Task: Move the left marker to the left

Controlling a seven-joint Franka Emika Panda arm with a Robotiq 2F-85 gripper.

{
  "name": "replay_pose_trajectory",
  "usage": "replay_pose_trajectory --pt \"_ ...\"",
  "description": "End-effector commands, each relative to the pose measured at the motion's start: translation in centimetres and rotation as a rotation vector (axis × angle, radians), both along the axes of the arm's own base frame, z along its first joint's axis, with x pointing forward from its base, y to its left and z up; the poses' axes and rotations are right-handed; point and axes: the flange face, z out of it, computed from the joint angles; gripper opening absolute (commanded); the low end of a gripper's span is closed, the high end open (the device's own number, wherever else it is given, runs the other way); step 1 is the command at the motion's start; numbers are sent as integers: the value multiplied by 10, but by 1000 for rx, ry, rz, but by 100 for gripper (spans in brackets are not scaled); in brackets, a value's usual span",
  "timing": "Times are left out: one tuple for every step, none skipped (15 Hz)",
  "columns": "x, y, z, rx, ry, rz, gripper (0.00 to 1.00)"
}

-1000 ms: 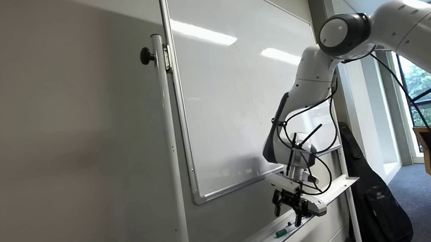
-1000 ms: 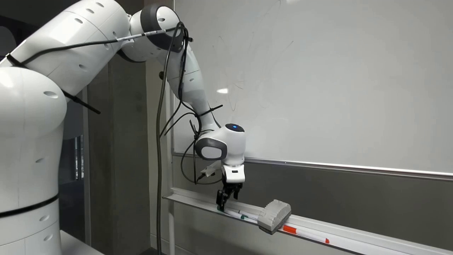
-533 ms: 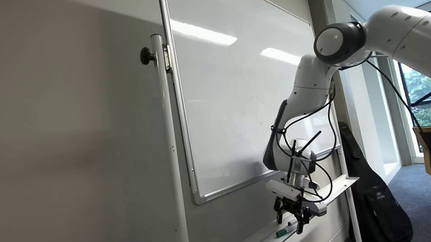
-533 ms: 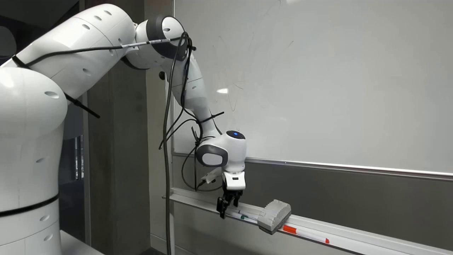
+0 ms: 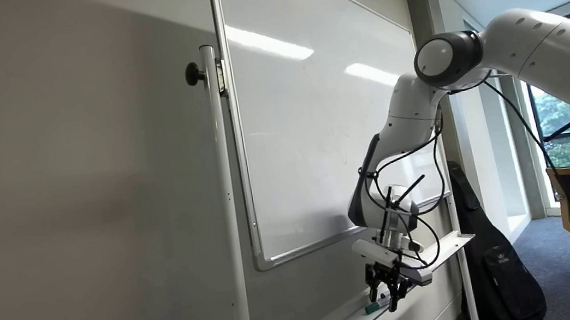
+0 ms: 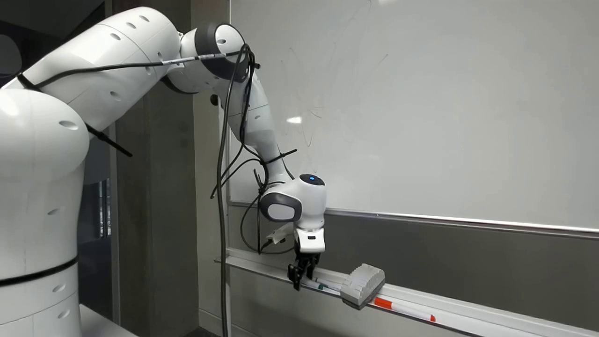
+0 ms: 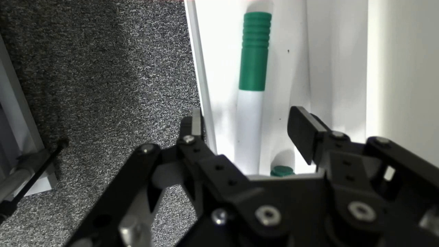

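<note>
Marker (image 7: 251, 94) lies lengthwise on tray (image 7: 286, 75), near its outer edge, half-spread fingers (image 7: 301, 133) astride it gripping nothing (one seemingly beyond that edge), presumably to pinch it crosswise.

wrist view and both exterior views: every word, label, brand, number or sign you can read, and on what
None can be read.
Tall black fabric bag: pale logo, too small to read.
Black arm cable with pale strip: dark marks on the strip, too small to read.
Large white whiteboard: faint scribbles, no legible word.
White marker with ribbed green end: no lettering on what shows.
</note>
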Motion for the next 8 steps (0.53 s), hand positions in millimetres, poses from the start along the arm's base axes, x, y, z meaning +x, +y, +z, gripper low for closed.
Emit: replay_pose_trajectory --pt "7 2 9 -12 -26 -30 69" --pt "7 3 9 -13 -27 -27 71" --pt "6 3 11 -15 -28 -26 72" --pt "6 4 12 -15 -30 -24 75" --pt "6 5 14 -19 -31 -20 74" --pt "6 6 16 -23 -36 -18 79" --pt "6 8 17 -33 -36 -12 77" --pt "4 9 17 -42 -30 -5 81"
